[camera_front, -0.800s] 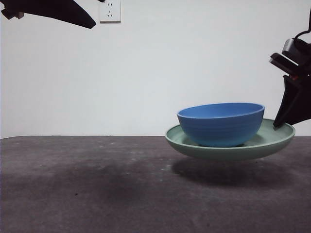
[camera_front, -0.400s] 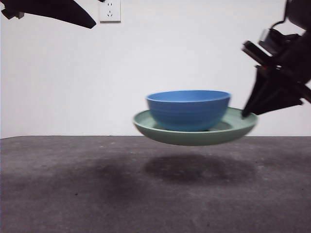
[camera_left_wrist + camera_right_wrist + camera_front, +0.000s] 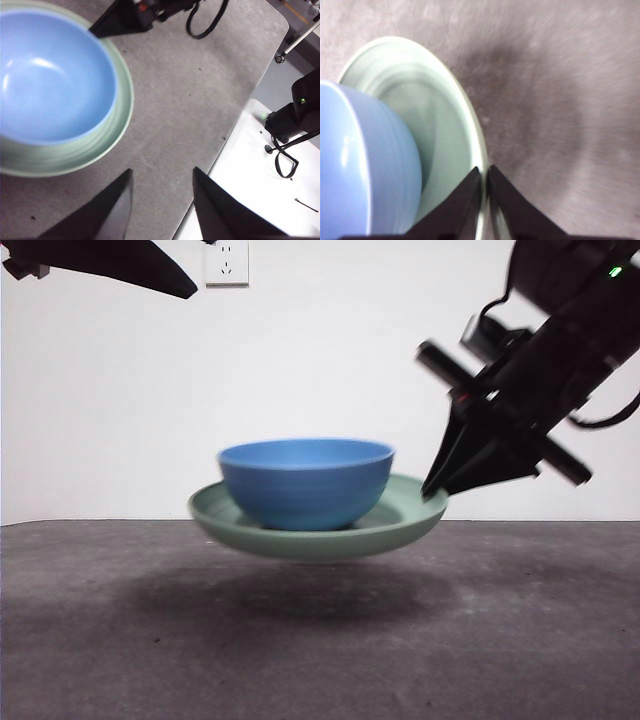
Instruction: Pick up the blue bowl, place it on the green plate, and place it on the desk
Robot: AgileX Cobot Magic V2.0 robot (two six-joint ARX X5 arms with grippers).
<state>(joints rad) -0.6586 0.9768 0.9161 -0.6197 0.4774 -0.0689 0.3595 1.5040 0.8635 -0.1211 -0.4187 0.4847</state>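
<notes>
We observe the right gripper (image 3: 432, 490) with fingers clamped on the green plate (image 3: 400, 523) at its 3 o'clock rim, raised off the surface (image 3: 320, 640), blue bowl (image 3: 305, 483) seated on it, while the left gripper (image 3: 162, 192) fingers are parted, empty.

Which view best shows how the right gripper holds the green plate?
The right wrist view: the right gripper has its fingers pinched on the green plate rim. The front view shows the plate lifted off the desk, carrying the blue bowl, contact blurred. The left wrist view shows only a dark tip at the rim.
</notes>
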